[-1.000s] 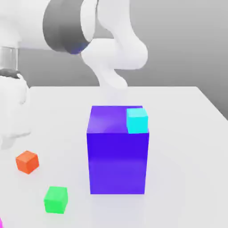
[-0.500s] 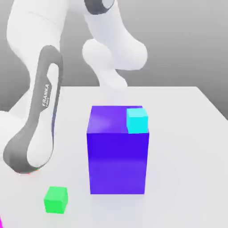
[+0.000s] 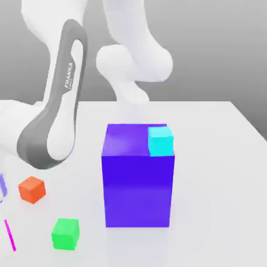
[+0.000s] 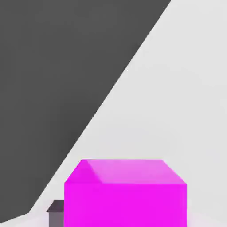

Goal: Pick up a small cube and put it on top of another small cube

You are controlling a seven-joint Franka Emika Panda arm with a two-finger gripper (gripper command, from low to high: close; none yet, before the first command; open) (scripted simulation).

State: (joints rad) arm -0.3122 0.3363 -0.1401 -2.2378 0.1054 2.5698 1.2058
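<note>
A small magenta cube point(image 4: 125, 199) sits close up in the hand view, held above the white table. A dark finger point(image 4: 56, 213) presses against one of its sides, and my gripper is shut on it. In the exterior view, a thin magenta edge of this cube point(image 3: 9, 235) shows at the far left. Other small cubes lie on the table: a red one point(image 3: 32, 189) and a green one point(image 3: 65, 234) on the exterior view's left. A cyan cube point(image 3: 160, 141) rests on the top corner of a large blue block point(image 3: 138, 182).
The white and grey arm link point(image 3: 52, 130) slants down across the exterior view's left, above the red cube. The tall blue block stands mid-table. The white table point(image 3: 219, 156) stretches to the exterior view's right, and its edge runs against a dark background in the hand view.
The jaws have closed from wide open. The arm link has swung up and back, uncovering the red cube. The magenta edge now shows higher at the exterior view's left.
</note>
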